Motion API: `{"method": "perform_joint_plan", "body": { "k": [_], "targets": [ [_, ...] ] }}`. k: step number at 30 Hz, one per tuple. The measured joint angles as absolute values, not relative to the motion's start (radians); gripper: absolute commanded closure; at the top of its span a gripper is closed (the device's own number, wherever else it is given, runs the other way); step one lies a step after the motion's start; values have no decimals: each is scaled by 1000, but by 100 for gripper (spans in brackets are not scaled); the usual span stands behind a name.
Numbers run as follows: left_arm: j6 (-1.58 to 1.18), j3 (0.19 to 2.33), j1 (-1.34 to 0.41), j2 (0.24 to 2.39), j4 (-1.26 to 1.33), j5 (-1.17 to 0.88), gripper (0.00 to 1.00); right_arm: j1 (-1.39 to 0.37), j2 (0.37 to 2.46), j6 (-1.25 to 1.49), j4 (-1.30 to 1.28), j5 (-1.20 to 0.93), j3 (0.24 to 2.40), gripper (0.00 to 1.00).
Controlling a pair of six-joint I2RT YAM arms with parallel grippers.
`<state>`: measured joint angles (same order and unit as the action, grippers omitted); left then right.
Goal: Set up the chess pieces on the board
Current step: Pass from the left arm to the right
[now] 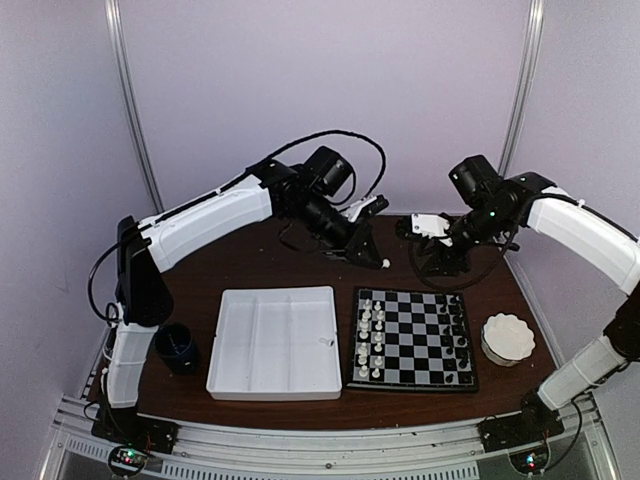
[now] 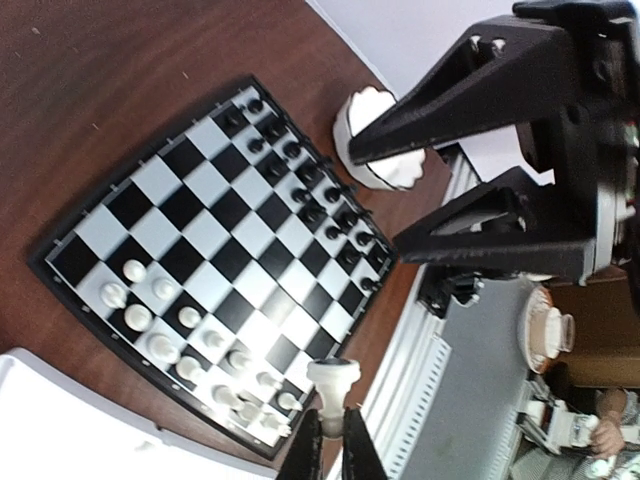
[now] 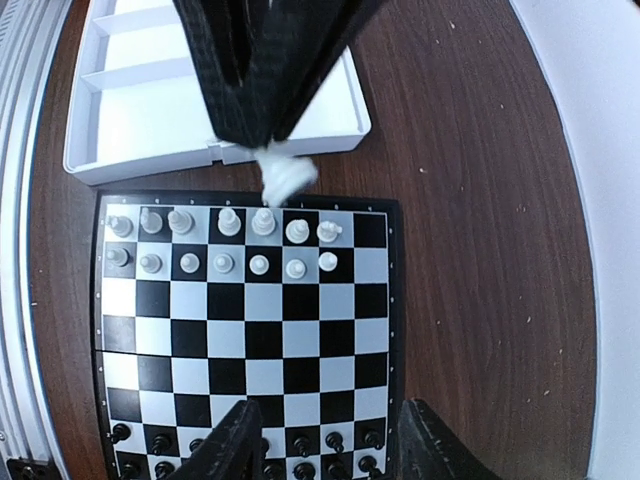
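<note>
From above, the desk [image 1: 250, 262] carries one board [image 1: 412, 372], one white tray [image 1: 275, 345] just beside its left edge, one scalloped white bowl [image 1: 508, 338] to its right, and one dark cup [image 1: 178, 348] at the far left. White pieces [image 1: 370, 340] fill the board's two left files and black pieces [image 1: 458, 340] its two right files; they are too small here to count. Both arms arch inward over the far side of the desk, their claws pointing down just beyond the board's far edge. The left claw [image 1: 380, 258] has one white piece [image 1: 385, 263] at its tip, and the right claw [image 1: 440, 268] hangs near it.

In the left wrist view, the left claw's fingers are pressed onto the stem of that single piece, held above the board's white corner. The right claw's two fingers stand wide apart, with nothing between them.

In the right wrist view, fourteen white pieces stand on the board, seven in each of two rows, and the last square of each row is bare. The black pieces sit along the opposite edge, partly hidden by the spread fingers, so their number is unclear.
</note>
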<state>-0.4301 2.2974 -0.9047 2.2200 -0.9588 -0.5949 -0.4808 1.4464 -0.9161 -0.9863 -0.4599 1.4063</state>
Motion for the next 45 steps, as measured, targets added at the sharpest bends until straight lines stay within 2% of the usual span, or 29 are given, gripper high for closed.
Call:
{"method": "perform_joint_plan", "body": {
  "k": [13, 16, 20, 22, 27, 31, 38, 41, 45],
  "targets": [
    [-513, 2278, -905, 2220, -970, -759, 100, -708, 1476, -978, -974, -331, 1443, 54],
    [-523, 2270, -905, 2220, -970, -776, 100, -729, 1487, -974, -968, -314, 1443, 61],
    [-529, 2263, -905, 2220, -970, -789, 100, -741, 1493, -967, -962, -304, 1451, 76],
    [-530, 2263, -905, 2220, -969, -791, 100, -745, 1493, -958, -957, -298, 1452, 80],
    [-536, 2260, -905, 2220, -964, -796, 100, -747, 1493, -950, -949, -294, 1452, 80],
    [-546, 2246, -904, 2219, -947, -805, 100, -747, 1493, -938, -949, -294, 1452, 71],
    [-560, 2230, -897, 2219, -928, -819, 100, -749, 1493, -921, -937, -296, 1448, 85],
    [-561, 2227, -896, 2218, -925, -819, 100, -749, 1493, -913, -931, -296, 1448, 87],
    [-560, 2215, -894, 2210, -920, -815, 83, -749, 1493, -901, -921, -300, 1446, 89]
  ]
}}
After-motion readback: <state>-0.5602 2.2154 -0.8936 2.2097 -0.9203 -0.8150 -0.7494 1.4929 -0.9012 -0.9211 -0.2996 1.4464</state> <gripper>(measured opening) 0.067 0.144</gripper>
